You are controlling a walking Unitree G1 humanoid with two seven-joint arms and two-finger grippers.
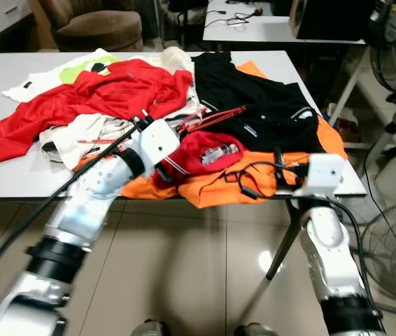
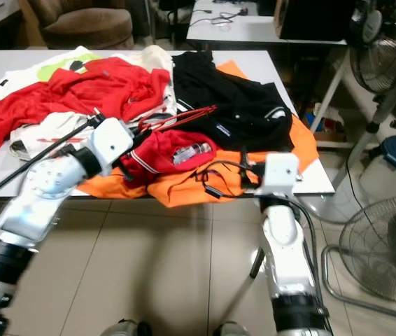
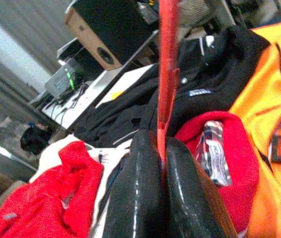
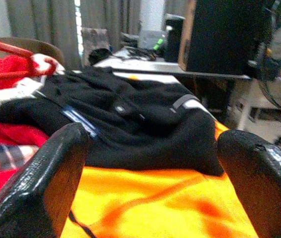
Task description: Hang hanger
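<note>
From the head camera you see the left gripper (image 1: 184, 127) reaching over the clothes pile on the white table (image 1: 16, 183), the red hanger (image 1: 212, 117) held up in front of the black garment (image 1: 254, 105). Your left wrist view shows the fingers (image 3: 140, 193) pinched tight on that hanger's red bar. In the right wrist view the right gripper (image 4: 150, 163) stands spread wide over the orange shirt (image 4: 155, 198), holding nothing.

left hand (image 3: 163, 148) clamped, right hand (image 4: 150, 178) spread

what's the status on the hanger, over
Left gripper shut on red hanger over the clothes pile. Right gripper open, above orange garment. Black cable lies nearby.
</note>
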